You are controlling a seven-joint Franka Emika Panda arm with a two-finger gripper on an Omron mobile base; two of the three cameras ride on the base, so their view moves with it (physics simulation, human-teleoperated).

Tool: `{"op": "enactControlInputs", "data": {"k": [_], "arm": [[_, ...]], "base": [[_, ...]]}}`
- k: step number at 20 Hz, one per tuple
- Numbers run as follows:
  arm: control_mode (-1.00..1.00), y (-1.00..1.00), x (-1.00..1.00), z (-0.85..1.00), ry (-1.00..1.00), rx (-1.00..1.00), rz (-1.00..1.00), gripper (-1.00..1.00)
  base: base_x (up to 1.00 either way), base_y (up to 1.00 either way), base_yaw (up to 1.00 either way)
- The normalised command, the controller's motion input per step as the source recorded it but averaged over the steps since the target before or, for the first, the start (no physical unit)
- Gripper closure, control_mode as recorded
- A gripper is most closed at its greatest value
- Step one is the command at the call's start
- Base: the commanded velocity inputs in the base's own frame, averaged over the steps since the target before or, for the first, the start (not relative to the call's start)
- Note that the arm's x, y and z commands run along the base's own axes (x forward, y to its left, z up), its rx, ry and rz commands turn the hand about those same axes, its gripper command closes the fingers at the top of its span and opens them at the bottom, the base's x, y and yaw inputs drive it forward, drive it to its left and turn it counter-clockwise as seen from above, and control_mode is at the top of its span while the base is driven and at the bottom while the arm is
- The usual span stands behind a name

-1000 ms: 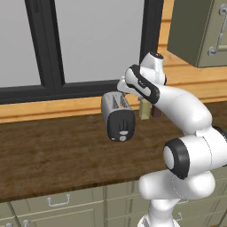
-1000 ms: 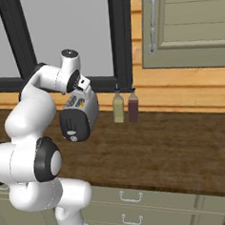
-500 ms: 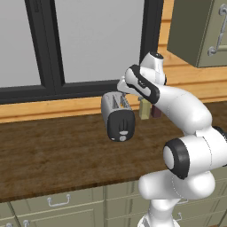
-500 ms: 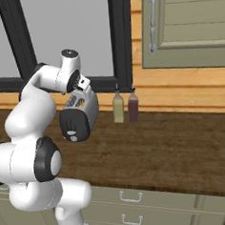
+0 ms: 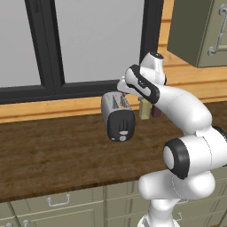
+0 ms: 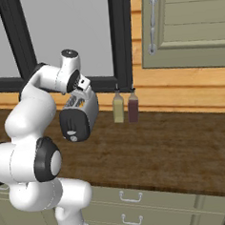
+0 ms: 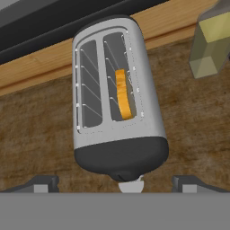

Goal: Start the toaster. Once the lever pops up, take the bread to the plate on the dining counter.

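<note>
The silver-grey toaster (image 5: 116,114) (image 6: 79,113) stands on a wood counter under the window, its black end panel (image 5: 121,127) facing the base. In the hand view the toaster (image 7: 143,103) lies straight ahead with the bread (image 7: 122,93) standing in its right slot, crust edge up. The left slot is empty. My gripper (image 5: 124,91) (image 6: 82,92) (image 7: 116,183) hovers just above the toaster's top, open, with nothing between its fingers. The lever is too small to make out on the end panel. The plate and the dining counter are out of view.
Two bottles stand just right of the toaster, an olive-yellow one (image 5: 144,109) (image 6: 118,108) (image 7: 210,41) and a dark red one (image 5: 156,110) (image 6: 132,106). A wall cabinet (image 5: 199,31) (image 6: 188,22) hangs at the upper right. Bare wood counter (image 5: 53,150) stretches left and forward.
</note>
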Motion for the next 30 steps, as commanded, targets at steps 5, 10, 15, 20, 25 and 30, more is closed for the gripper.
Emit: {"op": "enactControlInputs", "data": {"k": [5,10,15,20,25,30], "arm": [[-1.00,0.00,0.00,0.00,0.00,0.00,0.00,-1.00],[-1.00,0.00,0.00,0.00,0.00,0.00,0.00,-1.00],[-1.00,0.00,0.00,0.00,0.00,0.00,0.00,-1.00],[-1.00,0.00,0.00,0.00,0.00,0.00,0.00,-1.00],[-1.00,0.00,0.00,0.00,0.00,0.00,0.00,-1.00],[-1.00,0.00,0.00,0.00,0.00,0.00,0.00,-1.00]], "base": [[0.00,0.00,0.00],[0.00,0.00,0.00],[0.00,0.00,0.00],[0.00,0.00,0.00],[0.00,0.00,0.00],[0.00,0.00,0.00]]}}
